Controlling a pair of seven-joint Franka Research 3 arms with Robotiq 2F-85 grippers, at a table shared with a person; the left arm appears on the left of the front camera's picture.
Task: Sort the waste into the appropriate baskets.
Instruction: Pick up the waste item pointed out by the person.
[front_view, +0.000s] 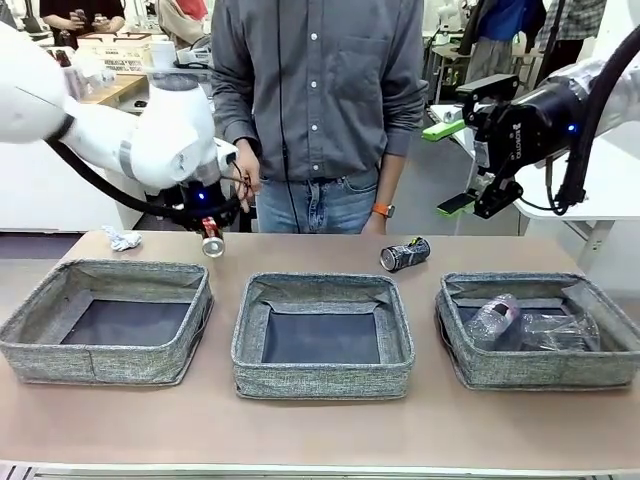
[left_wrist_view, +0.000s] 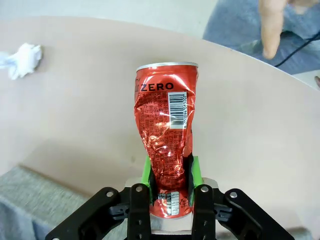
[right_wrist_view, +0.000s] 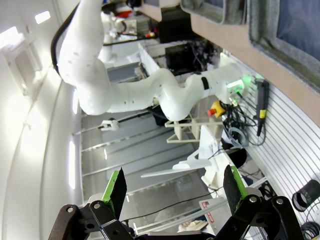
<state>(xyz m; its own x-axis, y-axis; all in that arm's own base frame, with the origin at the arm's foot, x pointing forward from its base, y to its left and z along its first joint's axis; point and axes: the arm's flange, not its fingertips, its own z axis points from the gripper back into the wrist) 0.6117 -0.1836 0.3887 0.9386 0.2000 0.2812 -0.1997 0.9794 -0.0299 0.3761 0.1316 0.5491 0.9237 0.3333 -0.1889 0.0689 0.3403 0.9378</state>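
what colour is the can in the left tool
Red, with a white barcode patch; the red drink can shows best in the left wrist view.

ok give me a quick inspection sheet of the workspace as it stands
surface: tan table, no spills seen
job's things: dented red can in left claw; black-and-silver can lying on its side on the table; paper wad far left; two clear bottles in right basket; left basket and middle basket hold nothing
clutter: nothing seen
claws: left claw shut on red can; right claw open, raised, holding nothing
cables: black hose along left arm; black cable at right arm
surroundings: person standing at far side
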